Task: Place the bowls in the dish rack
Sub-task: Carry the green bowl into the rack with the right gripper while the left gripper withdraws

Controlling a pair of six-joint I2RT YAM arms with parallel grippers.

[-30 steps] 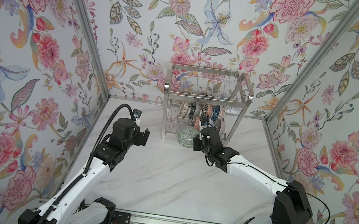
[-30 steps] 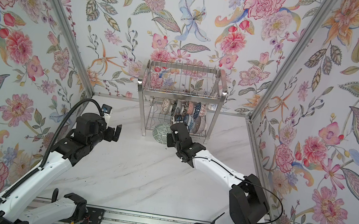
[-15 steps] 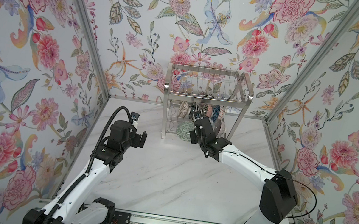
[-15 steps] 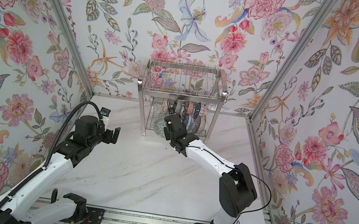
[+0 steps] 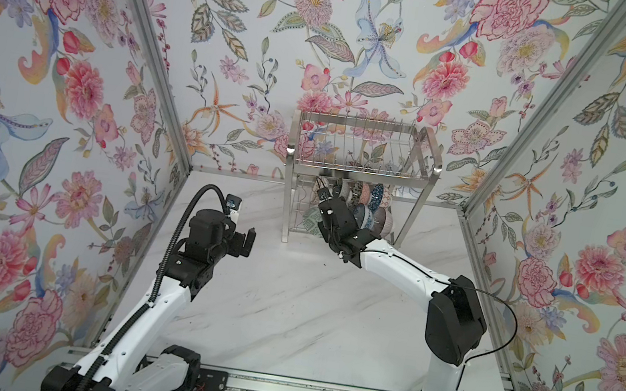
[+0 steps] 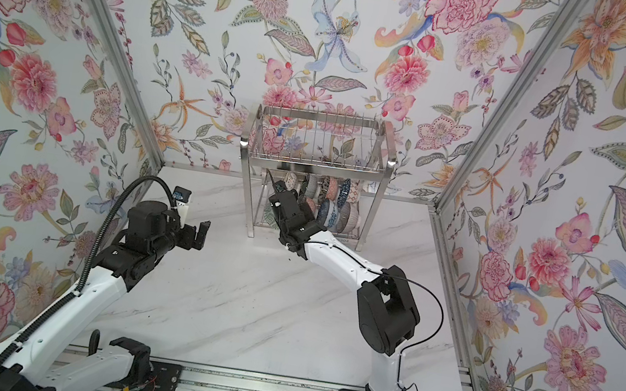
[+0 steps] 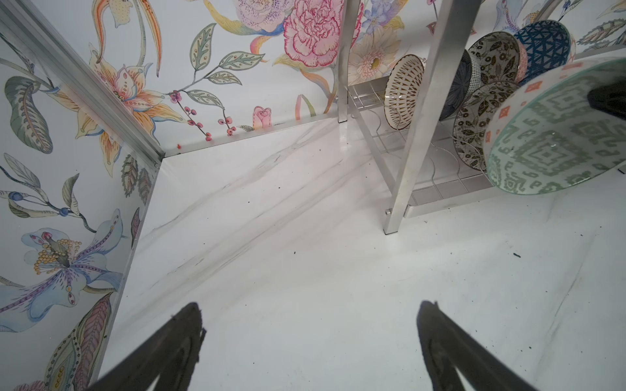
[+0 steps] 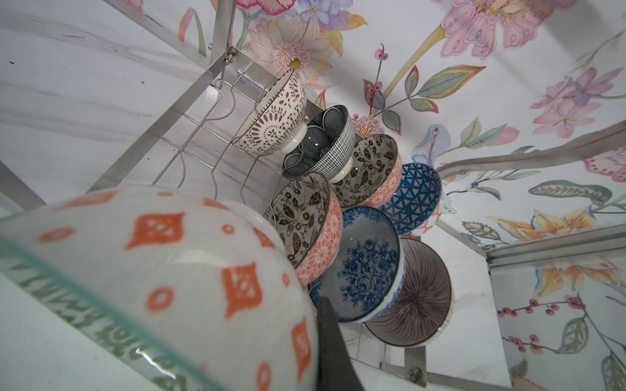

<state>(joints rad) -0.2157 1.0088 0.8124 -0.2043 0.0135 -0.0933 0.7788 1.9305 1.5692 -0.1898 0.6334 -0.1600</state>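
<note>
Most of this job looks done to me: on the lower tier of the dish rack seven bowls stand on edge in two close rows, among them the brown-dotted bowl, the two black-leaf bowls, the blue-triangle bowl, the blue-floral bowl and the purple-lined bowl. My right gripper is clamped on the rim of the green geometric bowl, the one with orange diamonds outside, tilted at the front of that tier just beside the nearer leaf bowl. Whether it touches the wires yet I cannot tell. I see no other bowl on the marble table, so I judge this to be the last one, with only seating and letting go left. My left gripper hangs wide open and empty over bare table, well apart from the rack. The tight edges are the front leg on one side, the leaf bowl's rim on the other, and the upper tier's band above my wrist. Open room lies in the bare wavy wires toward the dotted bowl's end, and the upper tier looks empty.
</note>
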